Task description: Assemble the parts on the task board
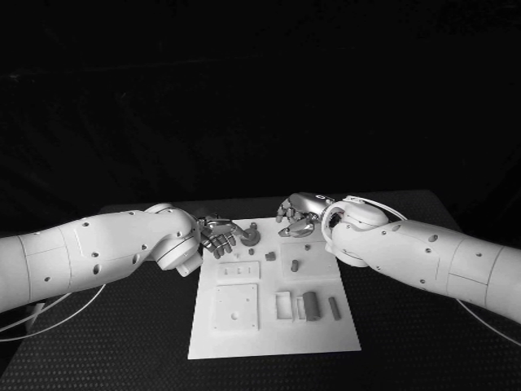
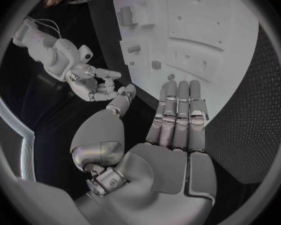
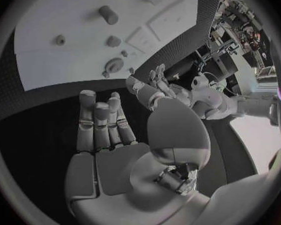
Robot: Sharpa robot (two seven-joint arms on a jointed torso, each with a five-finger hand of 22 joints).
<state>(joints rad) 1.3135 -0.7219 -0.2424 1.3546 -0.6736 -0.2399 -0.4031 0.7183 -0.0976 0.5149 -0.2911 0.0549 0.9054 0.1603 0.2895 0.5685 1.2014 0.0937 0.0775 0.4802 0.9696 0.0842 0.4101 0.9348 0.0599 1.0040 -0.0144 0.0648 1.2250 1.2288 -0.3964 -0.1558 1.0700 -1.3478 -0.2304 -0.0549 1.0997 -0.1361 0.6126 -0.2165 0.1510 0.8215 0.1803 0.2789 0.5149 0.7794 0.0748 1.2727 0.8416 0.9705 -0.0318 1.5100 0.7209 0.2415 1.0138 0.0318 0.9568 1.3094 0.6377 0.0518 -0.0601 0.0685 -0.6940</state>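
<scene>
Wrist views show left hand (image 2: 177, 116) and right hand (image 3: 103, 122) empty (fingers straight).

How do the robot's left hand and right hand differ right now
The left hand sits at the task board's far left edge, beside a round grey part; the right hand hovers at its far end, farther back. The left hand's fingers lie straight together; the right hand's look slightly curled. Both hold nothing.

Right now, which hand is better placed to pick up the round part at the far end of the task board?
Probably the left hand: it hovers open right beside the round part. The right hand, also open, sits just inside the task board's far edge.
</scene>
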